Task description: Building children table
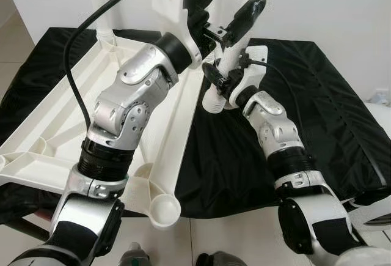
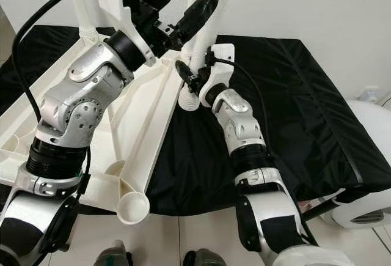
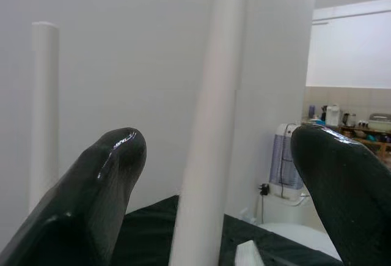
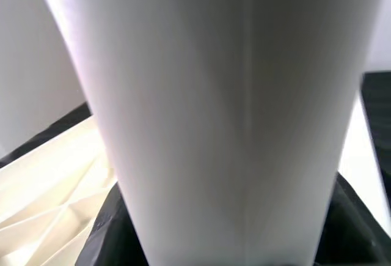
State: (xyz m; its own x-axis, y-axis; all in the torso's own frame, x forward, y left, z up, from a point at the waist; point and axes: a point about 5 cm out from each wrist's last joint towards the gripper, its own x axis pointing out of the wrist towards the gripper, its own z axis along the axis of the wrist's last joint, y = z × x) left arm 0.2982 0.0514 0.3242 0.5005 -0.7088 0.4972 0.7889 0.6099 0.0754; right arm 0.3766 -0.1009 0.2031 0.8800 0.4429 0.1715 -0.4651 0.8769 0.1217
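Observation:
A white plastic table top [image 1: 43,131] lies upside down on a black cloth. It has a round leg socket [image 1: 164,210] at the near corner. One white leg [image 1: 101,3] stands upright at the far left corner. My right gripper [image 1: 215,75] is shut on a second white leg [image 4: 214,107] just above its ribbed end [image 1: 213,102], holding it upright beside the top's right rim. My left gripper [image 1: 229,6] is raised higher up and open. Its black fingers [image 3: 104,186] stand on either side of that leg [image 3: 208,125] without touching it.
The black cloth [image 1: 317,107] covers a low surface that ends near my feet. A white appliance [image 2: 372,119] stands on the floor to the right. A white wall rises behind. A black cable [image 1: 79,40] loops over the table top from my left wrist.

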